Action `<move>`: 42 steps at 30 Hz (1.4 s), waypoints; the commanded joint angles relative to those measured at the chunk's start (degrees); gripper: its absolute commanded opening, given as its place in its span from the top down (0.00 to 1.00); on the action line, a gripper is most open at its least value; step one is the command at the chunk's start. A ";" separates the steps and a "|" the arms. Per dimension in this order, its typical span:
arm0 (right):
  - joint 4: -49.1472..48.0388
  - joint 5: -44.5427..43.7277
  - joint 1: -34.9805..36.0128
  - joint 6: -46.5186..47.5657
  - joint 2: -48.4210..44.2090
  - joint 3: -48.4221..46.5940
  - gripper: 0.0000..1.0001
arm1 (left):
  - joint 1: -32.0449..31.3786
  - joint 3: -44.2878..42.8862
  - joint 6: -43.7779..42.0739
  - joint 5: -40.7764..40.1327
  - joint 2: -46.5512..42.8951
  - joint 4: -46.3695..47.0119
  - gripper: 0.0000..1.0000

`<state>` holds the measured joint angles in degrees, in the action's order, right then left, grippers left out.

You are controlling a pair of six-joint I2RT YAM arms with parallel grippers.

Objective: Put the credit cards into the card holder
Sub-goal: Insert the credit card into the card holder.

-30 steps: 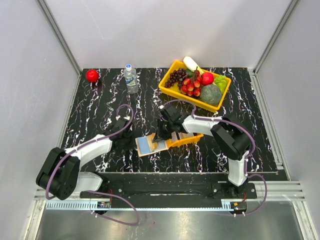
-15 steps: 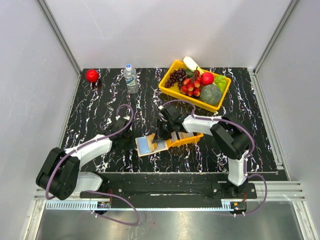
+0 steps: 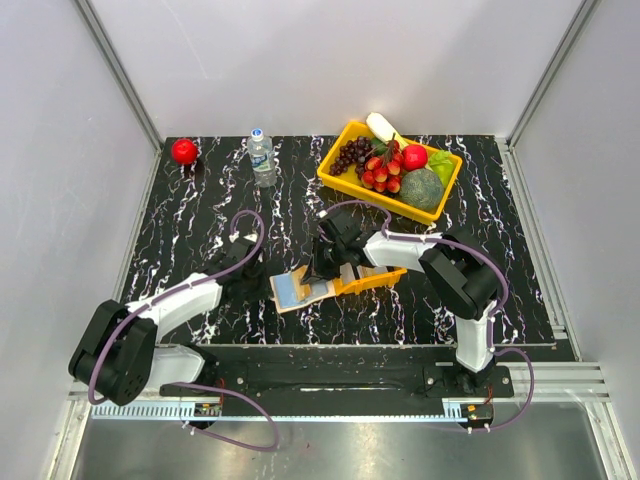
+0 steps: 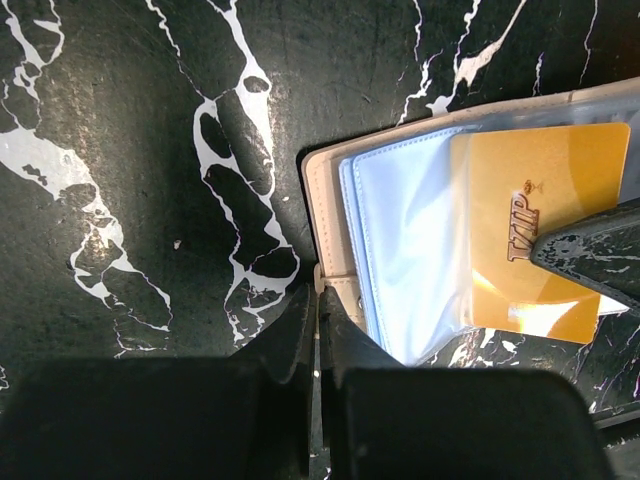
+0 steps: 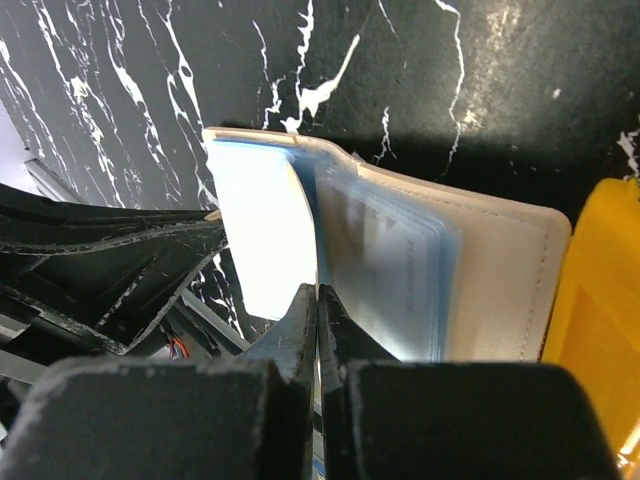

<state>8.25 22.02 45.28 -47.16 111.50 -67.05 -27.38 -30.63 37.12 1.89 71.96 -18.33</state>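
Observation:
The card holder (image 3: pixel 298 289) lies open on the black marble table, a cream wallet (image 4: pixel 322 190) with light blue clear sleeves (image 4: pixel 410 250). A gold credit card (image 4: pixel 545 225) marked VIP sits partly in one sleeve. My left gripper (image 4: pixel 318 292) is shut on the holder's near cream edge (image 3: pixel 266 280). My right gripper (image 5: pixel 318 292) is shut, its tips at the fold between a bright white leaf (image 5: pixel 262 235) and the blue sleeves (image 5: pixel 385 270). Whether it pinches a leaf I cannot tell. Its finger (image 4: pixel 600 255) overlaps the gold card's right edge.
A small orange tray (image 3: pixel 377 279) touches the holder's right side, seen also as the orange tray (image 5: pixel 600 300) in the right wrist view. At the back stand a yellow fruit basket (image 3: pixel 325 170), a water bottle (image 3: pixel 262 158) and a red apple (image 3: pixel 184 151).
The right gripper and the card holder have shifted slightly to the left. The left gripper has stayed in place. Both grippers stay shut.

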 commanded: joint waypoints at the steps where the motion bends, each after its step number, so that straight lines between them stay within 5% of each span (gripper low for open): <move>1: -3.68 -0.85 0.95 -1.98 1.70 -0.28 1.00 | -0.05 1.28 1.20 0.57 -1.21 2.77 1.00; 10: 3.08 1.18 0.95 2.24 -1.28 4.03 0.99 | -0.05 1.54 1.63 -0.22 -1.56 3.21 1.00; 16: 4.58 0.22 0.95 3.74 0.03 2.28 0.77 | -0.05 1.54 1.64 -0.13 -1.83 3.12 1.00; 26: 8.62 -4.88 0.95 6.55 -1.72 -1.16 0.66 | -0.05 1.89 1.37 -0.31 -2.62 2.77 1.00; 33: 8.62 -3.30 1.04 7.69 -2.78 -1.42 0.69 | -0.05 1.72 1.28 -0.13 -2.44 3.03 1.00; 38: 8.10 -1.90 0.95 8.13 -2.61 -2.12 0.90 | -0.05 1.72 1.20 -0.04 -2.53 3.03 1.00; 42: 7.48 -0.14 1.57 8.48 -1.64 -3.00 0.92 | -0.05 1.54 1.11 0.13 -2.27 3.03 1.00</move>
<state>15.11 21.43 45.82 -40.32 110.61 -68.01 -27.38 -29.39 38.00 1.74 70.65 -16.82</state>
